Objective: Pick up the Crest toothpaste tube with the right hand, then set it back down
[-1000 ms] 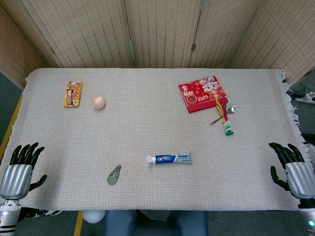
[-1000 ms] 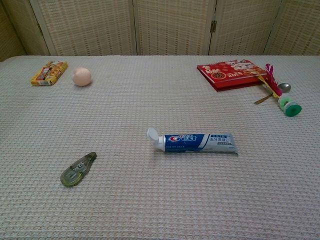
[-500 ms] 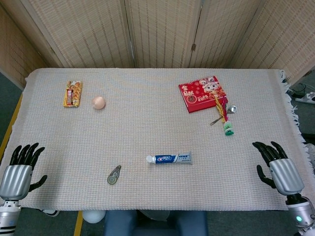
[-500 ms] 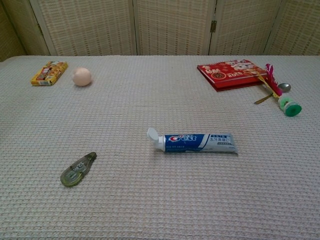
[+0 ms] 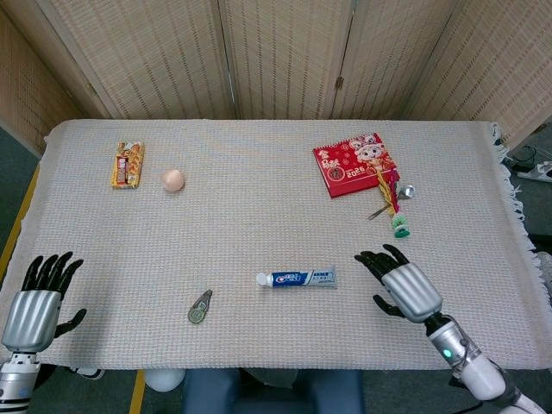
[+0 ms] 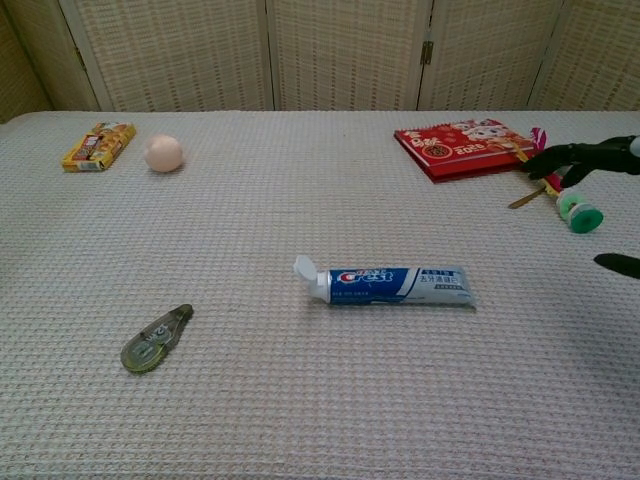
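Observation:
The Crest toothpaste tube (image 5: pixel 296 278) (image 6: pixel 385 284) lies flat near the front middle of the table, white cap to the left. My right hand (image 5: pixel 401 283) hovers just right of the tube's flat end, fingers spread and empty. In the chest view only its dark fingers (image 6: pixel 585 153) show at the right edge. At the table's front left corner my left hand (image 5: pixel 36 302) stays with fingers apart, holding nothing, and the chest view does not show it.
A correction tape dispenser (image 5: pixel 200 306) lies front left of the tube. A red booklet (image 5: pixel 354 164), a spoon and a green-capped item (image 5: pixel 399 226) sit at the back right. A snack bar (image 5: pixel 127 164) and an egg (image 5: pixel 172 179) lie back left.
My right hand has swept in from the table's right edge to just right of the tube, entering the chest view. The tube and my left hand stay put.

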Controlling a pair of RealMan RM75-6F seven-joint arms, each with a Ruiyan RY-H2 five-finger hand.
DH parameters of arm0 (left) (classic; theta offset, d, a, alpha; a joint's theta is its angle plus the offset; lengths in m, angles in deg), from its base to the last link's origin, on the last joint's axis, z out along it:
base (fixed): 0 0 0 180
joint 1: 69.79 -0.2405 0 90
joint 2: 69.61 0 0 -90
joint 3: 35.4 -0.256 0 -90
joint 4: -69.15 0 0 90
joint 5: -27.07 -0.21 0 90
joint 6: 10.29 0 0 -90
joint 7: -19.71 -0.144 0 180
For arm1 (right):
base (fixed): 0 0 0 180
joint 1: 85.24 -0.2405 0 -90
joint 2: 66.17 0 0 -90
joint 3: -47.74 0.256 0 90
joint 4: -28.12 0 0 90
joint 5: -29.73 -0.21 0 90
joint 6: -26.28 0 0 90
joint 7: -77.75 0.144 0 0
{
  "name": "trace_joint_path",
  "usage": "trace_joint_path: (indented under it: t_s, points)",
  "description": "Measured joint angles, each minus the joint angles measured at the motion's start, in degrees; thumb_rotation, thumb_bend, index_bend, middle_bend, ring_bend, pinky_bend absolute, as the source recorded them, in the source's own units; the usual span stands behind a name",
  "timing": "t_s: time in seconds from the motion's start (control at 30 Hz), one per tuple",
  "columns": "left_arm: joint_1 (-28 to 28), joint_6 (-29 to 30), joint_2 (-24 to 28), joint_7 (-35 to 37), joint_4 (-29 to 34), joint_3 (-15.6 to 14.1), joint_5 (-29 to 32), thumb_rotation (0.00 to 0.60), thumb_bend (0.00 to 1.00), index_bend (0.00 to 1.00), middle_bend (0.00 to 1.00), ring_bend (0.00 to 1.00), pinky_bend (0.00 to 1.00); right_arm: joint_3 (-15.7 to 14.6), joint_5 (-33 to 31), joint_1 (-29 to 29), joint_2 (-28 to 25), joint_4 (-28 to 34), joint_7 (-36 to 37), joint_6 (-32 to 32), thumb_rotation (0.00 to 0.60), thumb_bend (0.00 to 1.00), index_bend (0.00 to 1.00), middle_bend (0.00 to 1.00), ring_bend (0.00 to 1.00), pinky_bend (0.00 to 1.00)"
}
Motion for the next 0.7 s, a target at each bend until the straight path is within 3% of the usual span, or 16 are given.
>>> trace_joint_path:
  t_s: [0.2, 0.37, 0.7]
  points:
    - [-0.14, -0.29, 0.04, 0.15, -0.23, 0.02, 0.69, 0.600, 0.26, 0.18, 0.12, 0.10, 0.00, 2.60, -8.34, -6.04, 7.65, 0.19, -8.80, -6.78, 0.600, 0.30, 0.12, 0.18, 0.20, 0.10]
    - [-0.29, -0.30, 0.02, 0.58, -0.81, -0.08, 0.80, 0.600, 0.26, 0.18, 0.12, 0.10, 0.00, 3.99, -14.53, -10.96, 15.14, -3.77, -14.22, -11.04, 0.600, 0.30, 0.17, 0.25, 0.25, 0.13]
    - [-0.60, -0.40, 0.04, 1.82, -2.03, -0.12, 1.33, 0.600, 0.26, 0.18, 0.12, 0.10, 0.00, 4.97, -22.56, -17.00, 23.34, -10.89, -20.86, -13.20, 0.600, 0.30, 0.27, 0.31, 0.31, 0.17]
